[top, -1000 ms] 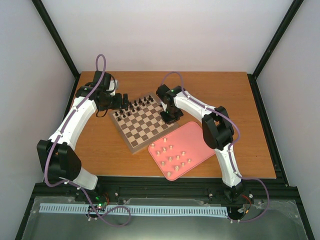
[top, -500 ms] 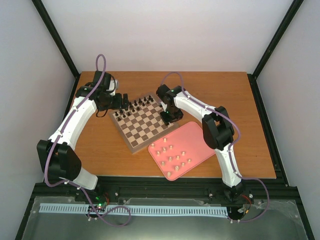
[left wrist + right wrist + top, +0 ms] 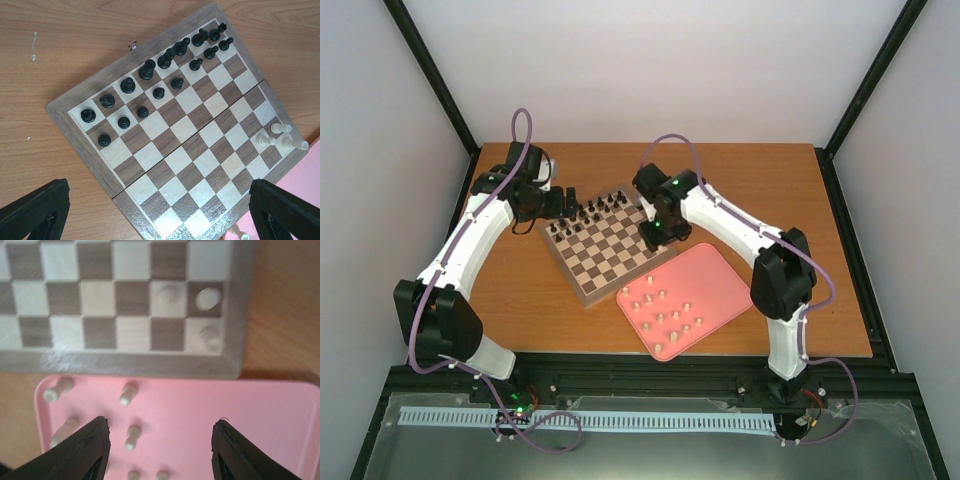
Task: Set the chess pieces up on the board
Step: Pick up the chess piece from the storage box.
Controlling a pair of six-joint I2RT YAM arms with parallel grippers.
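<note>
Flanking wooden table (image 3: 770, 190), white walls (image 3: 660, 70)

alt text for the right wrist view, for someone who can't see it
Three pale chess pieces sit on squares in one corner of the board, seen from above. Below it a pink tray holds several more pale pieces, and the open right pincer hangs over the tray.
</note>
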